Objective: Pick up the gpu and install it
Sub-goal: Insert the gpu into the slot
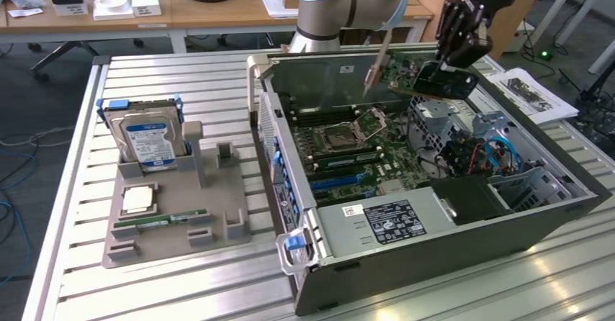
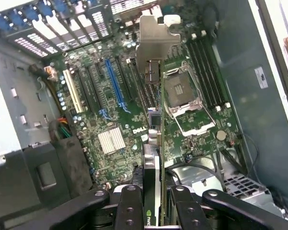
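My gripper point(image 1: 445, 76) hangs over the open computer case point(image 1: 423, 260) and is shut on the gpu point(image 1: 411, 78). The card is held in the air above the motherboard point(image 1: 361, 148), and its silvery end bracket point(image 1: 376, 68) points toward the case's back wall. In the wrist view the gpu point(image 2: 156, 158) appears edge-on between the two black fingers point(image 2: 129, 206) of the gripper point(image 2: 157, 213). Its bracket point(image 2: 156, 43) sits over the board between the blue expansion slot point(image 2: 114, 81) and the empty CPU socket point(image 2: 185, 96). The card touches no slot.
On the exterior view's left a grey fixture point(image 1: 173, 224) holds a hard drive point(image 1: 146, 139), a RAM stick point(image 1: 158, 222) and a CPU chip point(image 1: 140, 199). Inside the case are a power supply point(image 1: 384, 220), cables point(image 1: 476, 155) and a drive cage. Papers point(image 1: 533, 94) lie on the right.
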Robot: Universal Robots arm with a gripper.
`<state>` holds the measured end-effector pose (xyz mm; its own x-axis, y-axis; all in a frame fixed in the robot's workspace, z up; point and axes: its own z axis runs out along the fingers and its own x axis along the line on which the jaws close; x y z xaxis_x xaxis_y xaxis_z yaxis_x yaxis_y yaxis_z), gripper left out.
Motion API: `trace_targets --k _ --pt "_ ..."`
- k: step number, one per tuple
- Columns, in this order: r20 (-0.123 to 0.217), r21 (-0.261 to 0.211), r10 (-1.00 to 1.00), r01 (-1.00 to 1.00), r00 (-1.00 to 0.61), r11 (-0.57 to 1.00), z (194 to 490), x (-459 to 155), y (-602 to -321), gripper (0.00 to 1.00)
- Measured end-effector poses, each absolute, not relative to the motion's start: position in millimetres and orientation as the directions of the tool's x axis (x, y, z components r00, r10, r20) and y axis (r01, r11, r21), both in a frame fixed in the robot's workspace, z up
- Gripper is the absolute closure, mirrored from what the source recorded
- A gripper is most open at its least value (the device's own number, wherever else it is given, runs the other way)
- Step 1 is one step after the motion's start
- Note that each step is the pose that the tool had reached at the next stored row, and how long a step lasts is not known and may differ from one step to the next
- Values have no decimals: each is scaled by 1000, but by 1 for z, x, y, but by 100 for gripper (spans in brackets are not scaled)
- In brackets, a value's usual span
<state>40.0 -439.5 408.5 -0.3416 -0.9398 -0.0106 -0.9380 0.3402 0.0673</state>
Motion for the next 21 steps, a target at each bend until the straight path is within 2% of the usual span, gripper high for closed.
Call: trace_targets --k 21 --pt "-11 67 -990 -988 -143 142 408 40 -439 73"
